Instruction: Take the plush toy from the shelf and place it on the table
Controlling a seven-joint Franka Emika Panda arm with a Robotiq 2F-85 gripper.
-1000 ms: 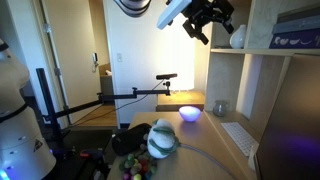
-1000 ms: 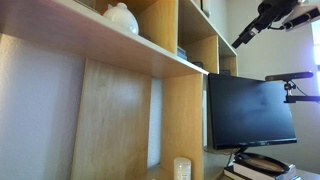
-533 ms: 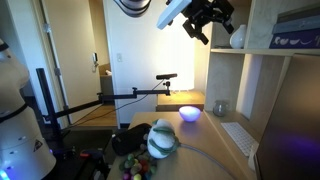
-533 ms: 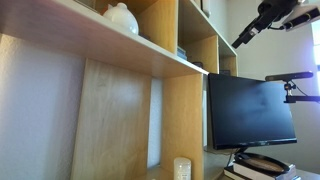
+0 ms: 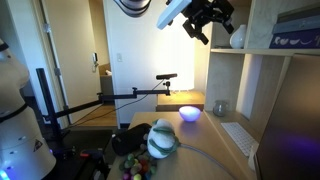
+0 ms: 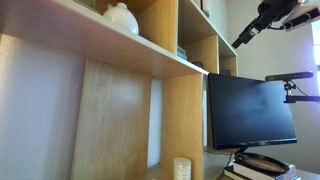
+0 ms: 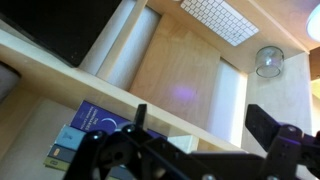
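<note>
Well below jaws, plush toy (image 5: 162,141)

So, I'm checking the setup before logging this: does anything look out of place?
Only the plush toy: it is not on the shelf but low at the near edge of the table, while the open end effector hovers empty by the white vase. Nothing looks spilled or broken.

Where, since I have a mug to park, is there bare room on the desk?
Bare wood lies on the table between the plush toy, the glowing bowl and the keyboard. It is crowded at the edge beside the toy, where small items cluster.
</note>
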